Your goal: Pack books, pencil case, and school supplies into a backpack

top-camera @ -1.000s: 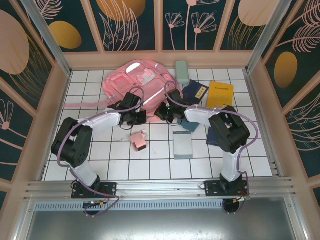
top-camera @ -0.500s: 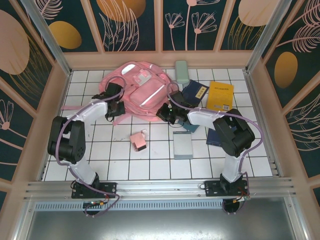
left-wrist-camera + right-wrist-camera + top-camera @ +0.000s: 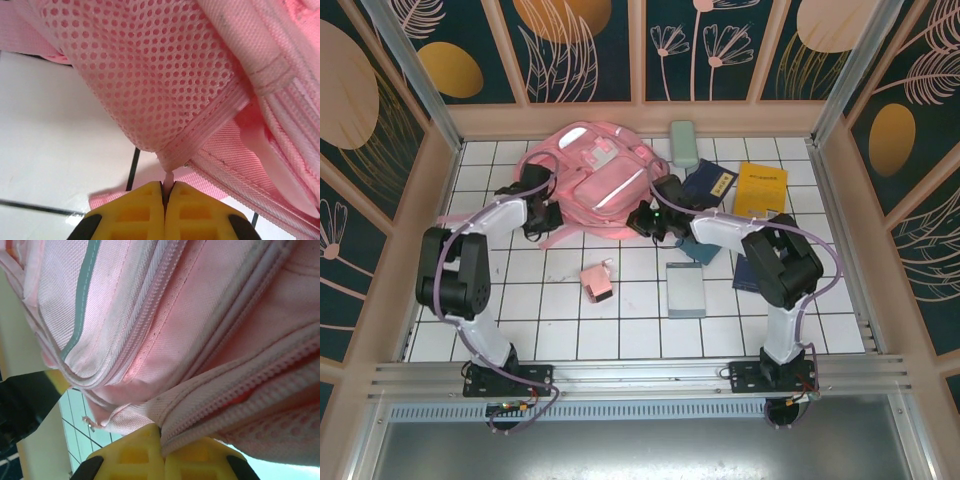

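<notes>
The pink backpack lies at the far middle of the white tiled worktop. The left fingers are pressed together on a thin pink seam at its left side, below the mesh part. The right fingers are closed too, pinching the fabric edge by a zipper on its right side. To the right of the backpack lie a navy book and a yellow book. The mint-green case is near its far right corner. A little pink box and a grey-blue box lie nearer to me.
</notes>
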Controlling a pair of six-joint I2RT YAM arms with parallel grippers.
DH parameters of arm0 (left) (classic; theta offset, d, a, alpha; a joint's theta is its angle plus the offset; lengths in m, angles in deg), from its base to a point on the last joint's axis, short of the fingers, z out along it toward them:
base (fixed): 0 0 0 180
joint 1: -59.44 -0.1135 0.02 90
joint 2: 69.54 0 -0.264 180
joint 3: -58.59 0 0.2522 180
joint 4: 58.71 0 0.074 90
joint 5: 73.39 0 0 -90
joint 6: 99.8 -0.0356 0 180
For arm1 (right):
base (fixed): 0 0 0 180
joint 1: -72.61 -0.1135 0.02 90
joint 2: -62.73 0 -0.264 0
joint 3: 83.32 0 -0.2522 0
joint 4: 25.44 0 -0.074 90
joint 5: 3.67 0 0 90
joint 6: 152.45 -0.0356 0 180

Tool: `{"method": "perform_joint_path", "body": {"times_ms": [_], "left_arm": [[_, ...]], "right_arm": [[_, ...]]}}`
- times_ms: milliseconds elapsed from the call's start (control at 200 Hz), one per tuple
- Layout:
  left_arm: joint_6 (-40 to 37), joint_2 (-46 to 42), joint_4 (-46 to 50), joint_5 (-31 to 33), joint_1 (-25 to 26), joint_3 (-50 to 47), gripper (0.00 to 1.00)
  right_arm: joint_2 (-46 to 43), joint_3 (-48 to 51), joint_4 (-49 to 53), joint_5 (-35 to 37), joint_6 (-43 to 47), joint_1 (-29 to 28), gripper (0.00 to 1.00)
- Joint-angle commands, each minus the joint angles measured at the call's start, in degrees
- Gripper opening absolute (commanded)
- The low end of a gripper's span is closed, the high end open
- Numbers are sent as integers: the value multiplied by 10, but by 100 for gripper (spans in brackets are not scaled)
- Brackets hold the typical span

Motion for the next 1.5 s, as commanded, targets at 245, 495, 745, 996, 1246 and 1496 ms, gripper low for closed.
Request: {"method": "perform_joint_path", "body": {"times_ms": [245,495,745,996,1246,1496], "left_arm": [[101,-145,48,23,-9,-135,0],[108,-147,31,-8,2,-134,35],[83,-153,20,-52,25,-56,68],[88,-113,-47,-131,86,33,80],[91,4,-111,-175,141,140,71],[62,138,-121,-195,188,278,64]], "right_arm": [[82,-129,98,37,132,70,5],[84,-144,116,43,158,80,31],[-26,-72,123,87,169,94,54],[-134,-12,149,146,190,126,63],[-157,26,138,201,183,187,60],[-114,18,119,201,165,230,57]]}}
